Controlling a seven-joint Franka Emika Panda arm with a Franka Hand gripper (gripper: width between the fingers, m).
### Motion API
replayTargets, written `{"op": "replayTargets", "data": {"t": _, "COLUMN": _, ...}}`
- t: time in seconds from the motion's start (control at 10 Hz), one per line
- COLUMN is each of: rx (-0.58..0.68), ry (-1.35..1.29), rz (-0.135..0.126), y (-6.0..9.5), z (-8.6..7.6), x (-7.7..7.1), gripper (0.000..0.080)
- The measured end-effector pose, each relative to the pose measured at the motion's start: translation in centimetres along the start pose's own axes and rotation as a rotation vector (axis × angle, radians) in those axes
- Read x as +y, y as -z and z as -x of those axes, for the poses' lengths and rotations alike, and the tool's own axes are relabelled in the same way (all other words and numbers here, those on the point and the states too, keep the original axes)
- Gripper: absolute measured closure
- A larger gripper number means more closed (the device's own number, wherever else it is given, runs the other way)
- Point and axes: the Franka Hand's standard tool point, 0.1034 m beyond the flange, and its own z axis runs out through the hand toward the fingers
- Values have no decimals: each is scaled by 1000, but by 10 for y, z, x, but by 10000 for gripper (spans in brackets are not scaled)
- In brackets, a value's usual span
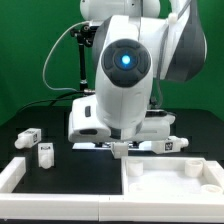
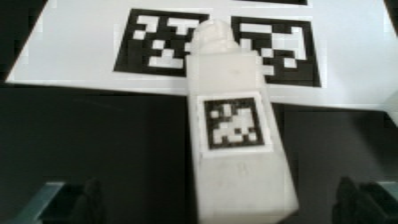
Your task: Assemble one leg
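Leg (image 2: pixel 231 130) sits centre of exterior frame, just above tabletop (image 1: pixel 150 190) rim, lengthwise between tool (image 2: pixel 214 197) fingers. Tool spread wide, holding nothing, with a gap on either side. Best approach: centre over tagged midsection, descend straight, close squarely. Off-centre pinch likely twists leg.

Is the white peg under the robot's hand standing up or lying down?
Lying down. In the wrist view the leg stretches out flat, tag facing up, its far end over the marker board.
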Motion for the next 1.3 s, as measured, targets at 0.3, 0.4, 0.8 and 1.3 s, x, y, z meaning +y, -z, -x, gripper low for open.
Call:
{"op": "replayTargets", "data": {"t": 0.3, "rx": -77, "ry": -76, "rz": 23, "y": -22, "z": -2, "x": -17, "gripper": 151}}
{"op": "replayTargets", "data": {"t": 0.4, "rx": -71, "ry": -75, "rz": 22, "y": -25, "z": -1, "x": -18, "gripper": 151}}
{"op": "replayTargets", "data": {"t": 0.8, "rx": -55, "ry": -73, "rz": 23, "y": -28, "z": 0, "x": -19, "gripper": 394}}
{"op": "replayTargets", "data": {"t": 1.3, "rx": -24, "ry": -35, "rz": 19, "y": 45, "z": 18, "x": -48, "gripper": 515}}
